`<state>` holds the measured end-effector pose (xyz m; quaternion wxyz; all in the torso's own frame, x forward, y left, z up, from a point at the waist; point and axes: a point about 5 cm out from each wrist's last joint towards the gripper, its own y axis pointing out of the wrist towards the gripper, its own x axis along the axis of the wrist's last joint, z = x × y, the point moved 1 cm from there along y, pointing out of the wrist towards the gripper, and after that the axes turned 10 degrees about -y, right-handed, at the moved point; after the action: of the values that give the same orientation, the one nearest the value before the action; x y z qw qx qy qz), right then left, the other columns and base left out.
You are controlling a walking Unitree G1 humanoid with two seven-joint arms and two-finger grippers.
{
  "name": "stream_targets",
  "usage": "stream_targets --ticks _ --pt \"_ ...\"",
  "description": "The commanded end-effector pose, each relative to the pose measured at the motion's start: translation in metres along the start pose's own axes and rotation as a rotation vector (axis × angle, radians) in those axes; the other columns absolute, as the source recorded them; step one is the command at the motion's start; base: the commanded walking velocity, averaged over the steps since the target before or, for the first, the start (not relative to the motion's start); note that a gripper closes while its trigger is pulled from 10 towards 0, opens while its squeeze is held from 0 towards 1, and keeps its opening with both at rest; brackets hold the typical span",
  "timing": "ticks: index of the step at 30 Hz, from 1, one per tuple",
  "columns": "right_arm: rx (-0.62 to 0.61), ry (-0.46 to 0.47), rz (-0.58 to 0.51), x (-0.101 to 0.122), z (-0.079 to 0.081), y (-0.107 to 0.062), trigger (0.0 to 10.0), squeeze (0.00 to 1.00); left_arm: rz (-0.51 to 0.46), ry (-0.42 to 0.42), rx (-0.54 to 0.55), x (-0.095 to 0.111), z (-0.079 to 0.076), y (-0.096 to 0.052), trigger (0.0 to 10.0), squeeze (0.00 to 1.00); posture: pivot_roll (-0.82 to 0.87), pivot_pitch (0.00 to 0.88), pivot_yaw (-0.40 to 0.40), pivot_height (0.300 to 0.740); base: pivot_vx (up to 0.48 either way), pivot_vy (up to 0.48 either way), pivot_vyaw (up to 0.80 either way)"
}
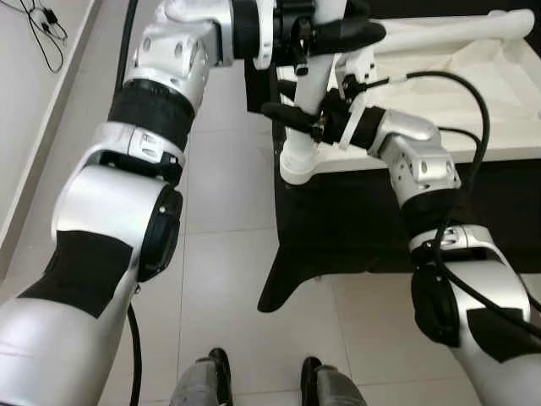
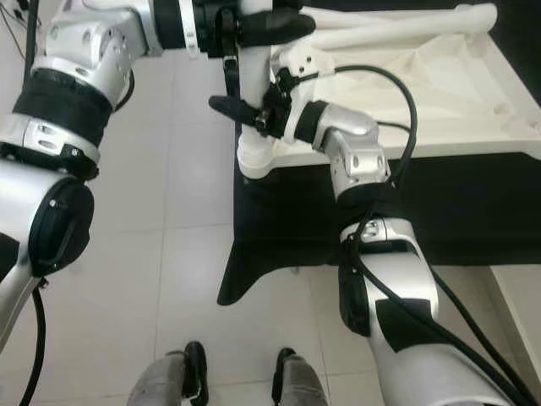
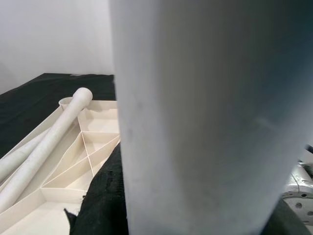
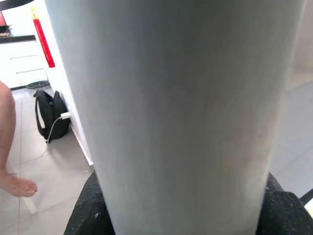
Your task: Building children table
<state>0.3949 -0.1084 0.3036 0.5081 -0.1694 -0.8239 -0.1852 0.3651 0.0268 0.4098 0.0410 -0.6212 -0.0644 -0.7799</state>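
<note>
A white table top (image 1: pixel 473 93) lies upside down on a black cloth (image 1: pixel 355 220). At its near left corner a white table leg (image 1: pixel 297 148) stands upright. My left gripper (image 1: pixel 325 34) is shut on the leg high up. My right gripper (image 1: pixel 296 117) is shut on the same leg lower down, just above the table top's corner. Up close, the leg (image 3: pixel 205 122) fills most of the left wrist view and the leg (image 4: pixel 181 112) does the same in the right wrist view. Two more white legs (image 1: pixel 456 30) lie loose across the ribbed underside (image 3: pixel 73 161).
Pale floor tiles (image 1: pixel 220 254) lie left of the cloth, with my feet (image 1: pixel 211 381) below. Cables (image 1: pixel 42 25) trail by the wall at far left. A black backpack (image 4: pixel 51 115) and a person's bare foot (image 4: pixel 17 186) are on the floor beyond the leg.
</note>
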Motion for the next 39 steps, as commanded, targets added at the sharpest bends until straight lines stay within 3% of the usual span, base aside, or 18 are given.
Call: stream_targets --ticks 1,4,5,6,7,11,12,13,14,16,18,22,25,31,32,34,35,39 --pt "0.000 0.049 0.014 -0.006 0.004 0.009 0.0 0.00 0.041 -0.017 -0.128 -0.009 -0.014 0.019 0.0 0.00 0.09 0.282 0.036 0.740 0.000 0.000 0.00" --pt "-0.016 0.046 0.032 -0.009 0.003 0.008 0.0 0.00 0.032 -0.031 -0.125 -0.009 -0.014 0.019 0.0 0.00 0.09 0.282 0.033 0.740 0.000 0.000 0.00" --pt "-0.031 0.039 0.052 -0.012 0.002 0.007 0.0 0.00 0.023 -0.044 -0.119 -0.008 -0.013 0.019 2.5 1.00 0.09 0.281 0.032 0.740 0.000 0.000 0.00" --pt "-0.031 0.039 0.052 -0.012 0.002 0.007 0.0 0.00 0.023 -0.044 -0.119 -0.008 -0.013 0.019 2.5 1.00 0.09 0.281 0.032 0.740 0.000 0.000 0.00" --pt "-0.078 0.038 0.109 -0.024 0.002 0.002 0.0 0.00 0.013 -0.053 -0.096 -0.007 -0.011 0.019 10.0 1.00 0.08 0.280 0.030 0.740 0.000 0.000 0.00" --pt "-0.141 0.022 0.195 -0.041 0.004 -0.006 0.0 0.00 0.014 -0.047 -0.070 -0.007 -0.010 0.019 10.0 1.00 0.08 0.279 0.029 0.740 0.000 0.000 0.00" --pt "-0.180 0.052 0.220 -0.048 0.009 -0.005 0.0 0.00 0.021 -0.047 -0.075 -0.008 -0.010 0.019 10.0 0.34 0.07 0.278 0.009 0.740 0.000 0.000 0.00" --pt "-0.210 0.074 0.240 -0.052 0.013 -0.005 0.0 0.00 0.026 -0.048 -0.078 -0.008 -0.010 0.019 10.0 0.34 0.07 0.278 0.009 0.740 0.000 0.000 0.00" --pt "-0.350 0.114 0.318 -0.066 0.028 -0.002 0.0 0.00 0.027 -0.051 -0.076 -0.009 -0.010 0.018 10.0 0.00 0.06 0.276 -0.012 0.740 0.000 0.000 0.00" --pt "-0.459 0.137 0.377 -0.074 0.039 -0.004 0.0 0.00 0.027 -0.053 -0.074 -0.009 -0.010 0.018 10.0 0.00 0.06 0.277 -0.016 0.740 0.000 0.000 0.00" --pt "-0.685 0.189 0.416 -0.084 0.084 -0.004 0.0 0.00 0.022 -0.059 -0.057 -0.008 -0.008 0.016 10.0 0.00 0.07 0.286 -0.022 0.740 0.000 0.000 0.00" --pt "-0.794 0.278 0.385 -0.082 0.104 0.004 0.0 0.00 0.019 -0.062 -0.037 -0.008 -0.006 0.015 10.0 0.00 0.06 0.279 -0.005 0.740 0.000 0.000 0.00" --pt "-0.798 0.264 0.355 -0.076 0.094 0.013 0.0 0.00 0.021 -0.062 -0.030 -0.010 -0.006 0.016 10.0 0.00 0.06 0.276 -0.005 0.740 0.000 0.000 0.00" --pt "-0.871 0.183 0.354 -0.063 0.055 0.001 0.0 0.00 0.027 -0.052 -0.026 -0.008 -0.005 0.013 10.0 0.00 0.06 0.270 -0.014 0.740 0.000 0.000 0.00" --pt "-0.898 0.180 0.365 -0.059 0.057 -0.001 0.0 0.00 0.029 -0.051 -0.023 -0.008 -0.004 0.012 2.1 0.00 0.06 0.271 -0.013 0.740 0.000 0.000 0.00" --pt "-0.907 0.181 0.369 -0.058 0.059 -0.002 0.0 0.00 0.030 -0.051 -0.022 -0.008 -0.004 0.012 2.1 0.00 0.06 0.271 -0.013 0.740 0.000 0.000 0.00" --pt "-0.908 0.186 0.370 -0.058 0.062 -0.002 0.0 0.00 0.036 -0.050 -0.025 -0.009 -0.004 0.011 0.0 0.00 0.07 0.272 -0.007 0.740 0.000 0.000 0.00" --pt "-0.904 0.202 0.373 -0.059 0.068 -0.001 0.0 0.00 0.052 -0.043 -0.038 -0.011 -0.005 0.012 0.0 0.00 0.07 0.274 0.000 0.740 0.000 0.000 0.00"
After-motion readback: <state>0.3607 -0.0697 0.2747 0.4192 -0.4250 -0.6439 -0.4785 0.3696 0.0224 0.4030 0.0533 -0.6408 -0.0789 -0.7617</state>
